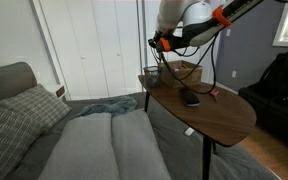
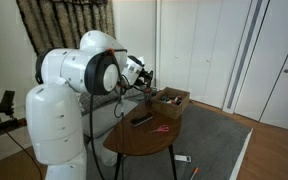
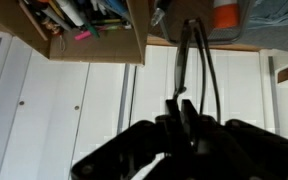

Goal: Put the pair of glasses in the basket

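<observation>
Over the table (image 1: 224,115), the gripper (image 3: 184,108) is pinched on the glasses (image 3: 191,60), which jut ahead of its tips. The basket (image 3: 89,40) lies just ahead and below. Step, as judged: carrying. Next: centre over the basket, lower, release.

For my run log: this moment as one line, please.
jaws: shut on pair of glasses | glasses: in air, near basket | in basket: no

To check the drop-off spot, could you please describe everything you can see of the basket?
The basket is a dark, see-through wire-mesh container with upright sides, standing level on the dark wooden table near one edge. The wrist view shows an orange-and-white item already inside. Nothing but the table seems to touch it.
</observation>
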Available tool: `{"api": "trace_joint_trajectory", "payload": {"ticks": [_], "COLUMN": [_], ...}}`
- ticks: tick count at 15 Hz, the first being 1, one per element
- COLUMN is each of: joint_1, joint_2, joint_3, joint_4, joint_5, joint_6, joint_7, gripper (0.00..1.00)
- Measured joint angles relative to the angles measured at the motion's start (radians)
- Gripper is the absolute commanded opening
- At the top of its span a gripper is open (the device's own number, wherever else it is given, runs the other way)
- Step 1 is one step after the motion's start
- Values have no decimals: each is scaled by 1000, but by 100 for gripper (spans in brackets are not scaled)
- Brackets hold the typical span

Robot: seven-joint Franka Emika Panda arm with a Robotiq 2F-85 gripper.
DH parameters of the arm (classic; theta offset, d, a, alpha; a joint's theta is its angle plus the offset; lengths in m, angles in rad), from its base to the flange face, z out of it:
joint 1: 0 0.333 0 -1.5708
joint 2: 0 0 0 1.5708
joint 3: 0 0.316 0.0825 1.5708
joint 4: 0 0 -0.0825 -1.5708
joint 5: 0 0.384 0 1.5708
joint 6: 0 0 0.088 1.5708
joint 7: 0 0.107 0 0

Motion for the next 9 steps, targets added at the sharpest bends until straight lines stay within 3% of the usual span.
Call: {"api": "trace_joint_trajectory", "payload": {"ticks": [5, 6, 8, 9], "joint_1": [48, 94, 248, 321], "joint_2": [88, 106, 129, 140], "joint_3": [-9, -49, -204, -276], "joint_4": [46, 61, 98, 116], "joint_5": [-173, -183, -183, -183], "joint_6": [-105, -113, -112, -112], "joint_7": [126, 133, 137, 138], "gripper": [2, 2, 2, 35]}}
